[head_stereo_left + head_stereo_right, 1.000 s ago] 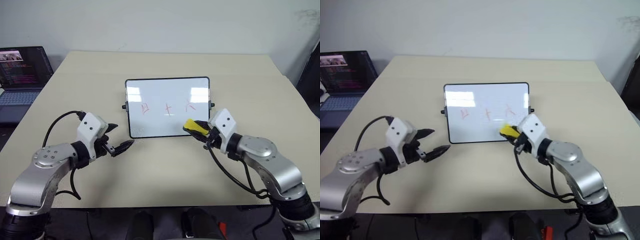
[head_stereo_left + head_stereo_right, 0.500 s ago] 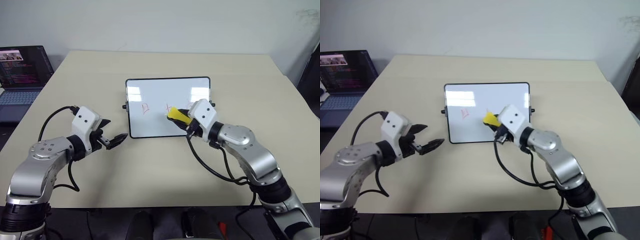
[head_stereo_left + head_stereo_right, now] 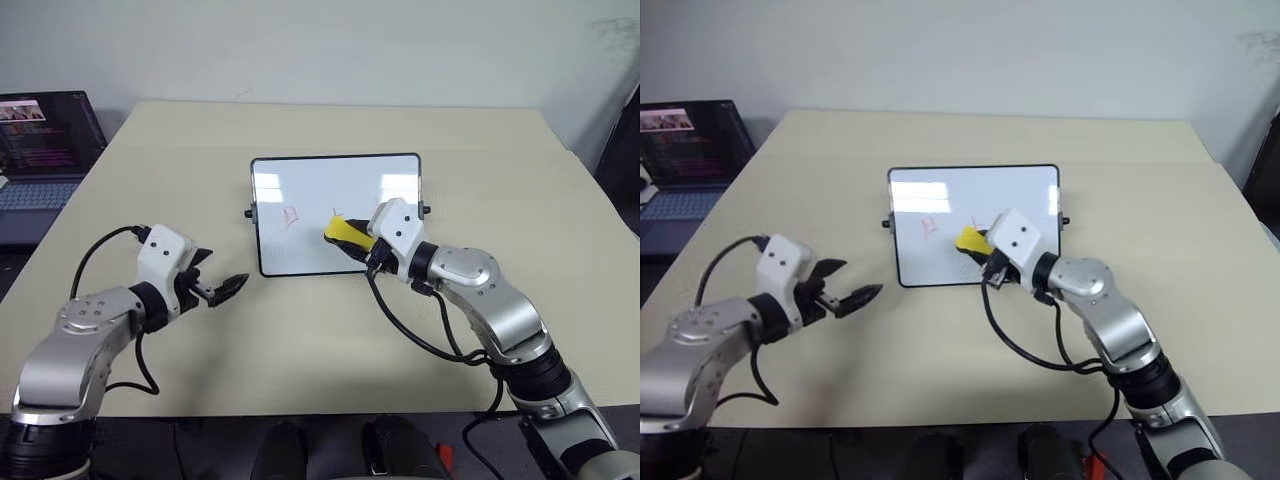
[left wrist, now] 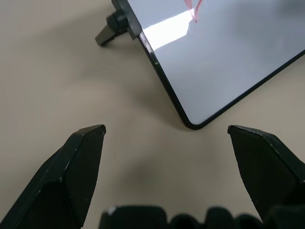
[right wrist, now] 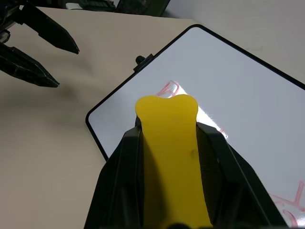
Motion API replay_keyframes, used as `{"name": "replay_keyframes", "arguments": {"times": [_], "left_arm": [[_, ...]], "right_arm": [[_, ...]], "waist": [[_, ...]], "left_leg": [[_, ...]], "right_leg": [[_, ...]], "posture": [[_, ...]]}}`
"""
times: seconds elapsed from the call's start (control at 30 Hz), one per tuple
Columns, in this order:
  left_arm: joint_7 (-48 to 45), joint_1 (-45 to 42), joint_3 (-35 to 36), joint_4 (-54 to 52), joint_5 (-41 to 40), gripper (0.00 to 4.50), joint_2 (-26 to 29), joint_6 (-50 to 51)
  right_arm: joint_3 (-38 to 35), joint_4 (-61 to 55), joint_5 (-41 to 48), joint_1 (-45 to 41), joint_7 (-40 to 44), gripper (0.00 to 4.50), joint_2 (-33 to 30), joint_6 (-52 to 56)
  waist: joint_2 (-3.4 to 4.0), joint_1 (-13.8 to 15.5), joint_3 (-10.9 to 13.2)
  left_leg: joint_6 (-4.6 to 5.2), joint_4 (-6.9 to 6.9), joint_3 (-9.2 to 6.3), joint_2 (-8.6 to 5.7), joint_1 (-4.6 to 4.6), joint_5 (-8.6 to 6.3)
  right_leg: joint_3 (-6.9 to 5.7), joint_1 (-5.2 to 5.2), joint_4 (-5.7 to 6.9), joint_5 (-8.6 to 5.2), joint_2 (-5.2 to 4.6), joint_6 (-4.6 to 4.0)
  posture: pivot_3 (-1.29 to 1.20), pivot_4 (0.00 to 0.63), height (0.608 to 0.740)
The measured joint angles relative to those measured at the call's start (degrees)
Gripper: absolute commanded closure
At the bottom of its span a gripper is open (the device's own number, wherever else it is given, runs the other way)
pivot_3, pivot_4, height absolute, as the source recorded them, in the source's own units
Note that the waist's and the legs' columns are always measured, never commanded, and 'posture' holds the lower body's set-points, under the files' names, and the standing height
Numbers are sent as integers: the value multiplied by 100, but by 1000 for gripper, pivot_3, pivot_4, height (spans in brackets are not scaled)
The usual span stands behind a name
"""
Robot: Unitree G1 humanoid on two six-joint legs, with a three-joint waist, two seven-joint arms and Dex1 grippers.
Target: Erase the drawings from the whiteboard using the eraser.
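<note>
A beige table [image 3: 480,150] fills the middle of the frame. A pale wall [image 3: 320,45] runs across the top. An open laptop [image 3: 45,150] sits at upper left.

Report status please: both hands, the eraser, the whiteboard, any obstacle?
Left hand open, beside the whiteboard. Right hand shut on the eraser, over the board's middle. Red square unerased. Nothing in the way.

The whiteboard [image 3: 335,212] is glossy white with a thin black frame and small black knobs at its sides. The drawings [image 3: 292,216] on it are thin red lines. The eraser [image 3: 346,235] is bright yellow. Each gripper, left [image 3: 222,288] and right [image 3: 366,247], has black fingers on a white boxy head, with silver-grey arms and black cables. The bench [image 3: 320,130] is plain pale beige. The laptop [image 3: 40,150] is dark, its screen showing coloured text.
</note>
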Motion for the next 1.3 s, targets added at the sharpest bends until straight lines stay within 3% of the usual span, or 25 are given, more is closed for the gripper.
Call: {"name": "replay_keyframes", "arguments": {"times": [0.63,1.3], "left_arm": [[-390,-812,-374,589,117,0,67,-48],[-679,-680,-333,726,215,0,244,-284]], "right_arm": [[351,-118,-252,-219,209,3326,-38,313],[857,3505,-1237,-2334,496,3347,1152,-1459]], "waist": [[0,-17,0],[0,-12,1]], "left_leg": [[0,1,2,-7,0,0],[0,0,0,-3,-11,0]], "right_leg": [[-1,-2,2,0,3,0],[-6,-13,8,2,-12,-3]], "posture": [[0,150,740],[0,150,740]]}}
